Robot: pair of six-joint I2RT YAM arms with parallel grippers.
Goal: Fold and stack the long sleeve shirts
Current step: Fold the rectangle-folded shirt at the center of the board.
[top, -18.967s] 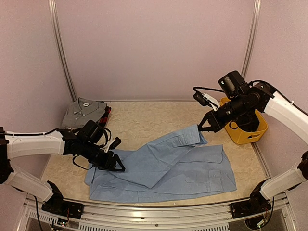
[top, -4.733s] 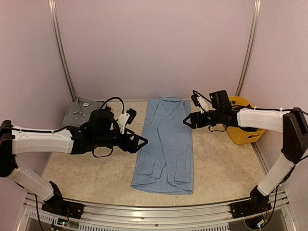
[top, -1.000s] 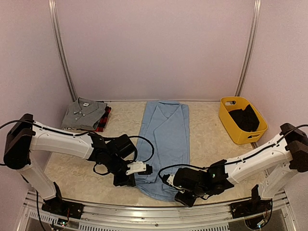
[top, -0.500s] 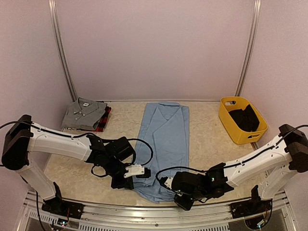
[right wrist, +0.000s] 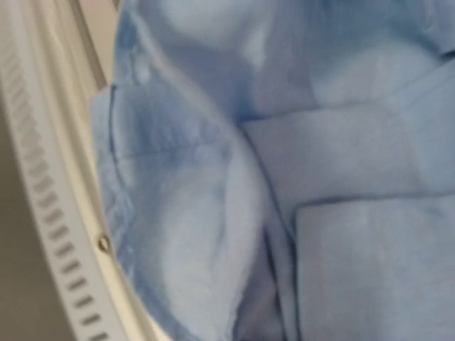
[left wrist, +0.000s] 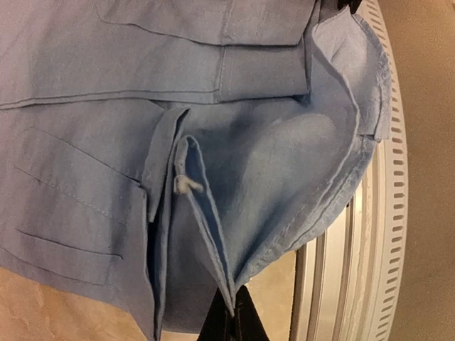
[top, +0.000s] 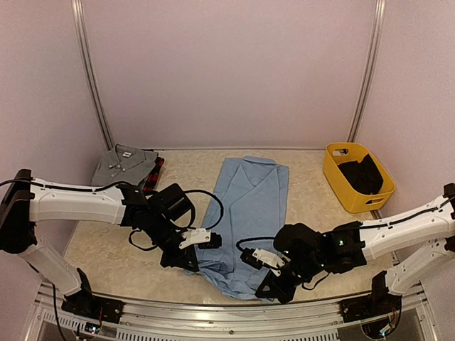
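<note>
The light blue shirt, folded into a long strip, runs from the back of the table toward me. My left gripper is shut on the near left corner of its hem; in the left wrist view the black fingertips pinch a fold of that blue cloth. My right gripper is shut on the near right corner, and blue cloth fills the right wrist view and hides its fingers. The near hem is raised off the table. The grey shirt lies folded at the back left on the plaid one.
A yellow basket with dark cloth inside stands at the back right. The slotted aluminium rail of the table's near edge runs just below the lifted hem, also seen as the rail in the right wrist view. Pink walls enclose the table.
My right gripper has shut on the near right hem. Both grippers now hold up the near end, and the shirt has slid slightly right and toward me.
</note>
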